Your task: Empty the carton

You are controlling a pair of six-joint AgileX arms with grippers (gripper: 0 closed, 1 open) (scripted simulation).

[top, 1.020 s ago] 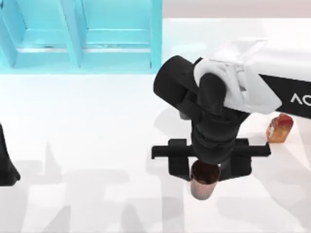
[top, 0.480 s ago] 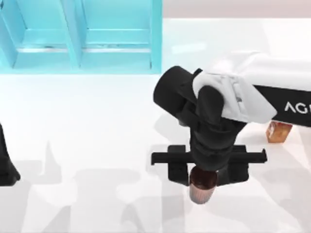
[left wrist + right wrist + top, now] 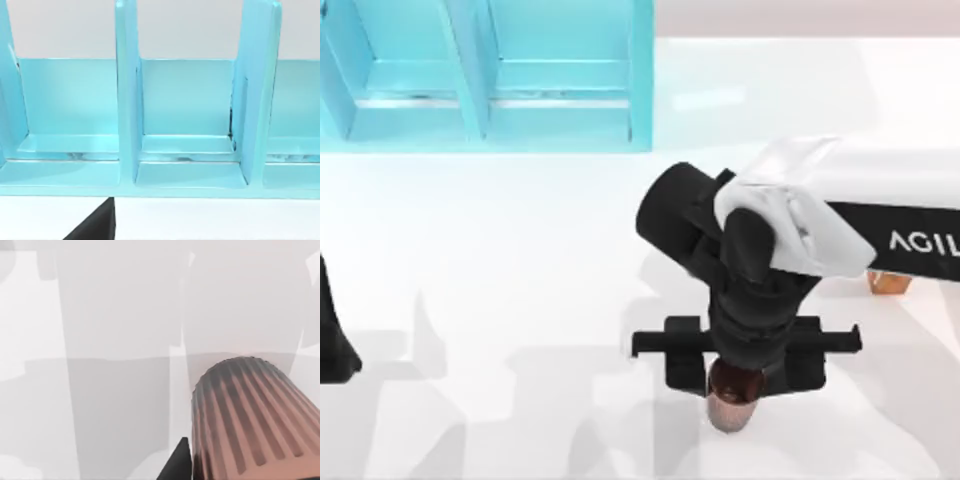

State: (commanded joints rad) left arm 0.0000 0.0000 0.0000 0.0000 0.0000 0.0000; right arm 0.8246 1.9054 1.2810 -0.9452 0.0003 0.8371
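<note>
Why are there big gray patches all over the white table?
Those are shadows. In the top view, soft gray shapes lie on the table under the right arm and around the cup. In the right wrist view, pale overlapping shadow bands cross the table beside the ribbed cup. In the left wrist view, the shelf is evenly lit, with a bright sheen along its ledges.

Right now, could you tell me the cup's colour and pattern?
Reddish-brown cup with dark vertical ribs, clearest in the right wrist view.
</note>
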